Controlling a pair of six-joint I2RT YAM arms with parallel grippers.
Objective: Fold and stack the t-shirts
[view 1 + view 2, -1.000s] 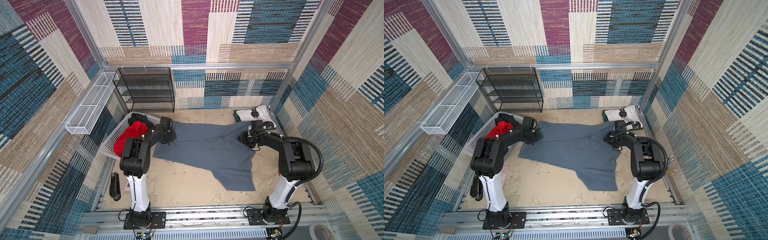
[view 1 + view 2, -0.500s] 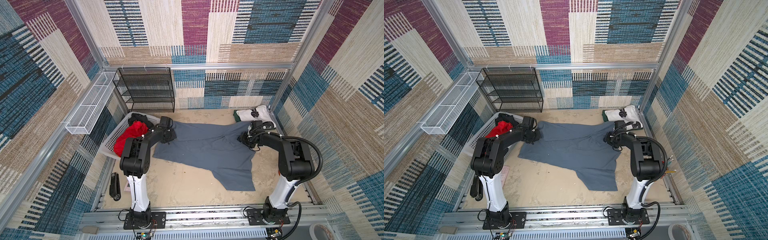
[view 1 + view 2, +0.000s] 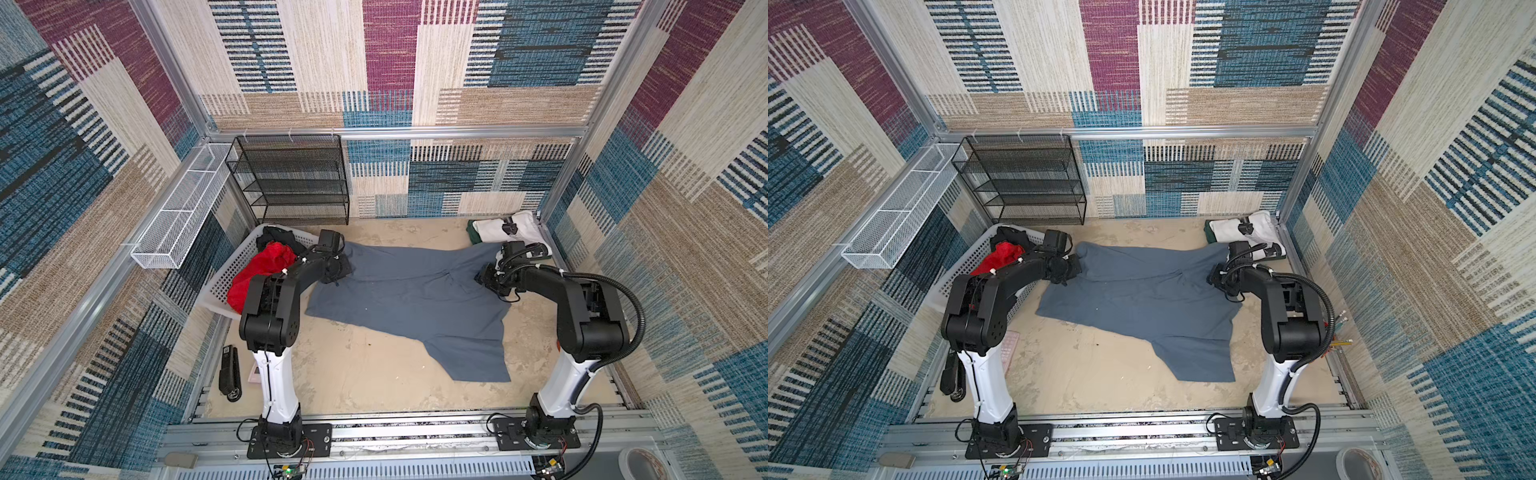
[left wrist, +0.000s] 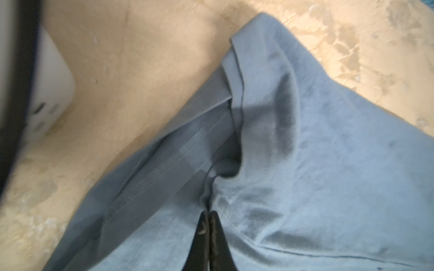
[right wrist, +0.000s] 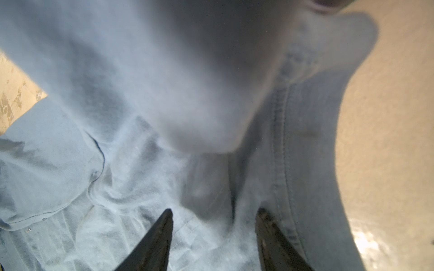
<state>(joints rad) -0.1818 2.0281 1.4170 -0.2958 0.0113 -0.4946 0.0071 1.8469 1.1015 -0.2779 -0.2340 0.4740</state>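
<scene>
Two grippers: both work at the far edge of the grey t-shirt (image 3: pixel 407 299), the left gripper (image 4: pixel 207 219) far left and the right gripper (image 5: pixel 215 223) far right.
Left gripper state: jaws closed, pinching a ridge of grey cloth near the stitched hem.
Right gripper state: jaws apart, tips on the cloth, nothing pinched.
Shirt position: spread flat mid-table, one lobe trailing near right.
Change: arms and shirt outline match the previous second; no lift has begun.
Meaning: the left hold appears set; the right likely must close before a fold.
Stack: white t-shirt (image 3: pixel 505 230) lies on the dark green t-shirt (image 3: pixel 471 233), far right corner.
</scene>
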